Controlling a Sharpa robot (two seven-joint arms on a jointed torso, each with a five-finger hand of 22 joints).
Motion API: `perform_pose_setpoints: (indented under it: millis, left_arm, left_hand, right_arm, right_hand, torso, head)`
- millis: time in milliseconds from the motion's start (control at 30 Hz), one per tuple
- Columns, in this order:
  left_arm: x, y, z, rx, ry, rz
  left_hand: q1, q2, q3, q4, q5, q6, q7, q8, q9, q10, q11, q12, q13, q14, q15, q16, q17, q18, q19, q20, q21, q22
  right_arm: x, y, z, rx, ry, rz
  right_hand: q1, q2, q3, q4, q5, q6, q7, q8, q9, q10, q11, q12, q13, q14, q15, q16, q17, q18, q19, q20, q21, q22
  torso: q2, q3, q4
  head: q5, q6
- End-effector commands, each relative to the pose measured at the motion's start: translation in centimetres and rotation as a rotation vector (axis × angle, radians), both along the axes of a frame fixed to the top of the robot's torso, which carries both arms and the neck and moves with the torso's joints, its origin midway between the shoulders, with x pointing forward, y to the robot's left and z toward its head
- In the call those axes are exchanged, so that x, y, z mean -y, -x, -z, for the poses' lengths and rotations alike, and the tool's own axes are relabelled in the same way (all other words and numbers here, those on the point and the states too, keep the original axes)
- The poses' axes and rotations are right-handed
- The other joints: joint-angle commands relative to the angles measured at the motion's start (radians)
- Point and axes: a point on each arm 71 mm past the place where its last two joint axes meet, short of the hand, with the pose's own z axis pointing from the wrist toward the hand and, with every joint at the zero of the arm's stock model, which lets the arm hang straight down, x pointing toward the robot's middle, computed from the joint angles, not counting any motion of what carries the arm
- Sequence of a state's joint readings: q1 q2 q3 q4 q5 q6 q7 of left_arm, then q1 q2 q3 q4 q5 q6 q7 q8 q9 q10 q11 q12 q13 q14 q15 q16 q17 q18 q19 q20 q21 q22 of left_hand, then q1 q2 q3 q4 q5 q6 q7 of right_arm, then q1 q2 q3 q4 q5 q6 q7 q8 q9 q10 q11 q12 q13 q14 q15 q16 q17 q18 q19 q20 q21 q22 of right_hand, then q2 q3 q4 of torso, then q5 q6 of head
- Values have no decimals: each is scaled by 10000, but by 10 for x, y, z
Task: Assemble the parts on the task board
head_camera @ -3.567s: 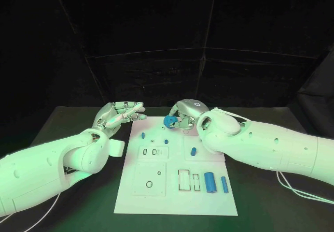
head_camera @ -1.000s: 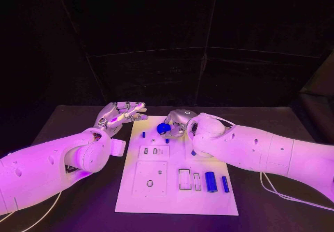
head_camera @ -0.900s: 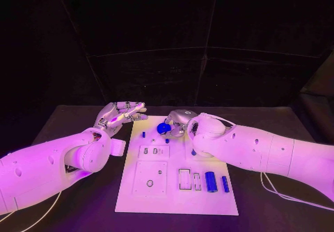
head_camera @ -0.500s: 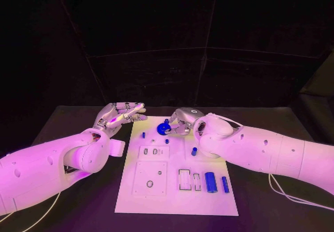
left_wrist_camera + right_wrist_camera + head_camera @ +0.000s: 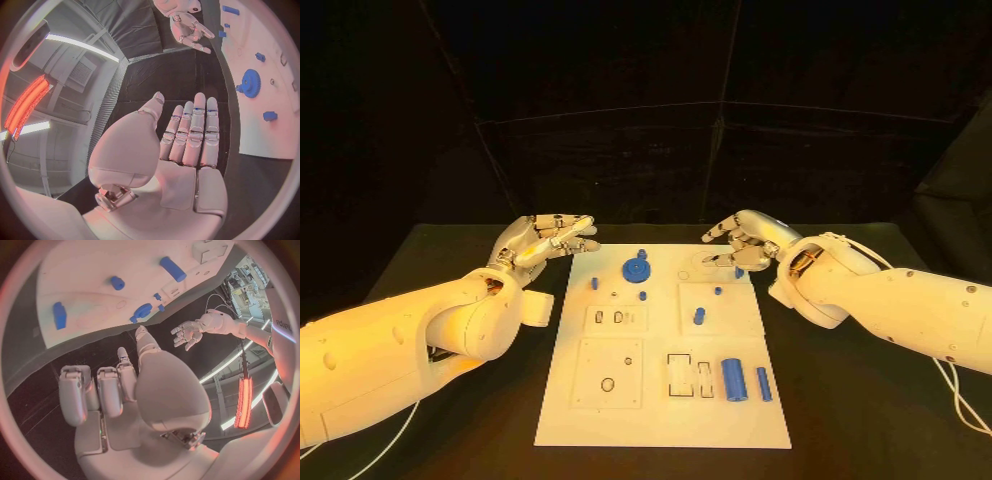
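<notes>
The white task board [image 5: 661,410] lies in the middle of the black table. A blue gear [image 5: 636,271] sits on its far part, with a small blue piece touching its far side. My right hand [image 5: 744,240] hovers off the board's far right corner, fingers apart and empty. My left hand [image 5: 545,238] is raised beside the far left corner, palm bare, fingers straight. The left wrist view shows my left hand [image 5: 187,145], the gear [image 5: 250,80] and the right hand [image 5: 187,27] beyond it. In the right wrist view my right hand [image 5: 125,390] is over the table beside the board [image 5: 81,270], with the gear [image 5: 143,310] further off.
Small blue pegs [image 5: 594,283] stand around the gear. A short blue piece [image 5: 698,316] lies mid-board. Two blue cylinders [image 5: 733,378] lie at the near right beside rectangular slots [image 5: 679,372]. An oval hole [image 5: 609,383] sits near left. Black table surrounds the board.
My right hand has let go of the blue gear, which now rests on the board, and has drawn back to the right, off the board. The left hand has stayed put.
</notes>
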State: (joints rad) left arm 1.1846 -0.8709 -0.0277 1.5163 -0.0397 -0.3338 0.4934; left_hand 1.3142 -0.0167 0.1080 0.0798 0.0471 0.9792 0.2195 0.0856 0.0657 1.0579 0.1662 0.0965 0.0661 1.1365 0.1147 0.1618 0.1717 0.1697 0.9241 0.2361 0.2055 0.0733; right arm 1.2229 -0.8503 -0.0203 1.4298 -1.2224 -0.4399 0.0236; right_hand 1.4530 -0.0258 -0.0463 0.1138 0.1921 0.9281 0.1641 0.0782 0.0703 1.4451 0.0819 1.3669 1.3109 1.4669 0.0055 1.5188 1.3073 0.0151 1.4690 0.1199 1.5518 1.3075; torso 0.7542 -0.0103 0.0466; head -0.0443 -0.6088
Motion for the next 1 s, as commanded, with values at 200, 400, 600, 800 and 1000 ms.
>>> perform_pose_setpoints:
  millis: [200, 400, 600, 800, 1000]
  left_arm:
    - [6, 0, -2, 112, 87, 213]
    - [7, -1, -1, 108, 97, 242]
    - [7, -1, 0, 97, 90, 229]
    - [8, -2, 0, 90, 89, 228]
    - [8, -2, 1, 84, 89, 226]
  left_hand:
    - [-75, 42, 1, -94, 40, 74, -1, -53, 7, 59, -2, -18, 11, 11, 57, -63, 29, 154, 49, 14, -64, -16]
    - [-75, 42, 1, -94, 40, 74, -1, -53, 7, 59, -2, -18, 11, 11, 57, -63, 29, 154, 49, 14, -64, -16]
    - [-75, 44, 0, -100, 40, 80, -4, -53, 8, 70, -4, -17, 12, 14, 56, -67, 32, 154, 51, 13, -65, -17]
    - [-74, 44, 0, -102, 40, 81, -4, -54, 7, 71, -4, -18, 12, 15, 55, -68, 33, 154, 52, 13, -66, -18]
    - [-74, 44, 0, -102, 40, 81, -4, -54, 7, 71, -4, -18, 12, 15, 55, -68, 33, 154, 52, 13, -66, -18]
  right_arm:
    - [39, -4, 1, -325, -706, -325]
    - [56, -9, 8, -402, -539, -22]
    - [61, -11, 20, -681, -350, 89]
    - [63, -11, 33, -993, -218, 179]
    - [64, -12, 40, -1172, -138, 227]
  right_hand:
    - [274, -32, 12, -278, 68, 17, 9, -106, -29, -41, -55, -120, 775, 768, -12, -9, 1413, -22, 616, -31, -31, 2132]
    - [287, -33, 11, -305, 84, -11, 14, -121, -34, -52, -51, -138, 762, 766, -10, -13, 1406, -20, 607, -31, -36, 2121]
    - [274, -47, -10, -338, 102, -76, 37, -145, -44, -96, -34, -205, 709, 759, -1, -28, 1376, -6, 563, -28, -61, 2067]
    - [254, -47, -23, -343, 105, -105, 47, -151, -46, -109, -25, -223, 696, 757, 5, -32, 1369, -2, 551, -25, -68, 2052]
    - [223, -40, -38, -342, 108, -140, 58, -156, -49, -120, -14, -238, 684, 757, 14, -33, 1370, 0, 543, -20, -73, 2043]
  torso:
    - [9, 81, -101]
    - [2, 49, -41]
    - [5, 33, -25]
    - [1, 18, -25]
    - [0, 20, -23]
  head:
    - [-234, 55]
    - [-341, 29]
    - [-329, 10]
    - [-335, -14]
    - [-326, -28]
